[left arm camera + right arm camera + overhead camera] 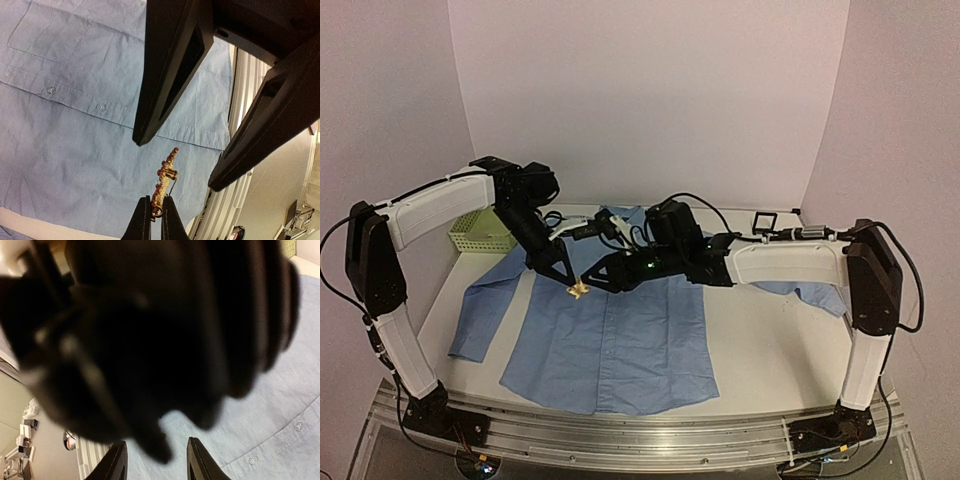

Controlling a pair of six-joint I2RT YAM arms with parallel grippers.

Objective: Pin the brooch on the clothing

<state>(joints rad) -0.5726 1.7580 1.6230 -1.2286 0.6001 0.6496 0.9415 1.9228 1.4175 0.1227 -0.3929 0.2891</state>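
Note:
The clothing, a light blue button-up shirt (620,340), lies flat on the table. My left gripper (572,282) hangs over its chest, shut on the lower end of the brooch (166,180), a small gold piece with red stones whose pin wire stands off one side. The brooch (579,290) points away from the left gripper (156,201) toward the right gripper (599,276). The right gripper's black fingers (170,75) stand apart just beyond the brooch's free end. In the right wrist view the right gripper (155,447) is open, and the blurred left arm (150,340) hides the brooch.
A pale green basket (480,232) sits at the back left beside the shirt's sleeve. A small black square box (763,221) lies at the back right. The aluminium rail (240,100) runs along the table's near edge.

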